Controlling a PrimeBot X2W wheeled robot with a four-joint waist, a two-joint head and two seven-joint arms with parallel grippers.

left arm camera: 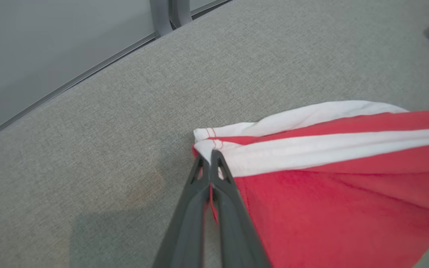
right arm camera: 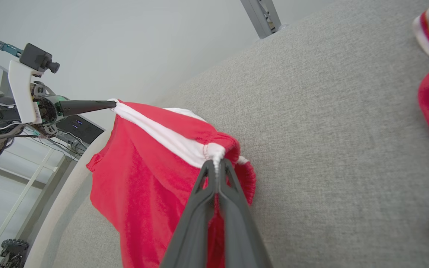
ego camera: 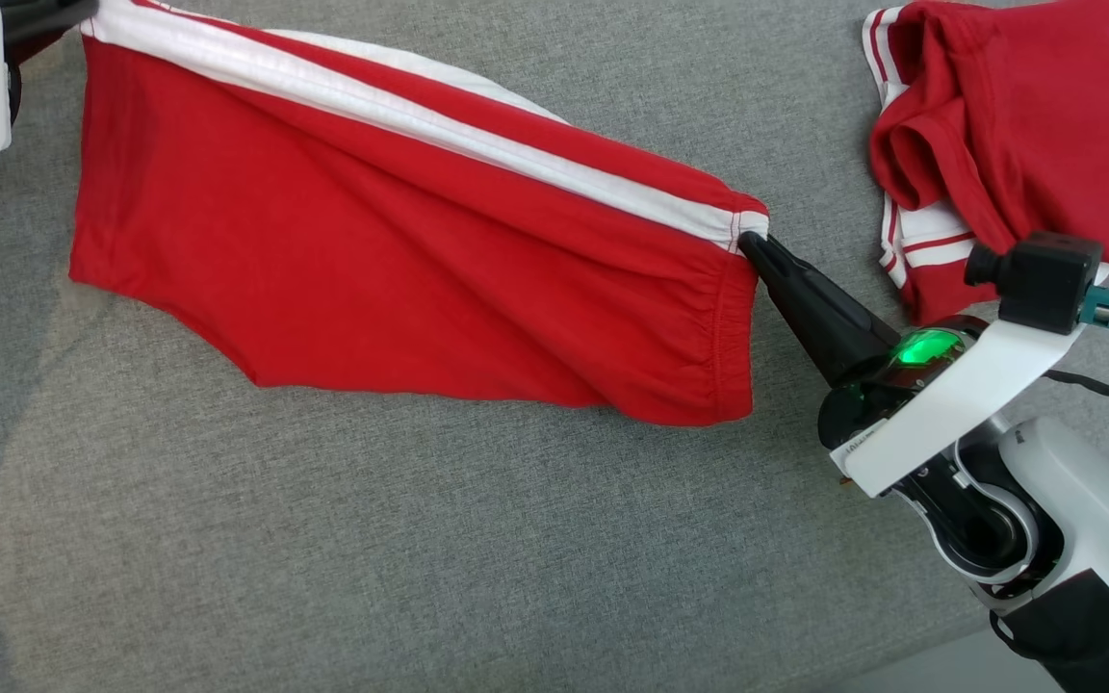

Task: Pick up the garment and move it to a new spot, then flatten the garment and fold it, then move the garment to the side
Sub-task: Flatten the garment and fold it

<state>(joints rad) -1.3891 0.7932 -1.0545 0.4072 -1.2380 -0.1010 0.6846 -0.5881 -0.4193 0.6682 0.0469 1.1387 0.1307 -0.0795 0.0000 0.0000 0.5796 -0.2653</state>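
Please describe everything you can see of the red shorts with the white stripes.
The red shorts look like soft knit, with white side stripes and a gathered elastic waistband. They hang stretched and creased over the grey cushion, the left gripper shut on a hem corner, the right gripper on the waistband's stripe.

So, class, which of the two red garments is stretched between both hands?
The red shorts with the white side stripe, gripped at each end; the red jersey with black numerals lies loose.

Red white-striped cloth shorts [ego camera: 400, 260] — soft matt knit. Grey woven fabric surface [ego camera: 323, 558] — coarse, matt. Red jersey [ego camera: 1017, 115], 2 o'clock: matt cloth.
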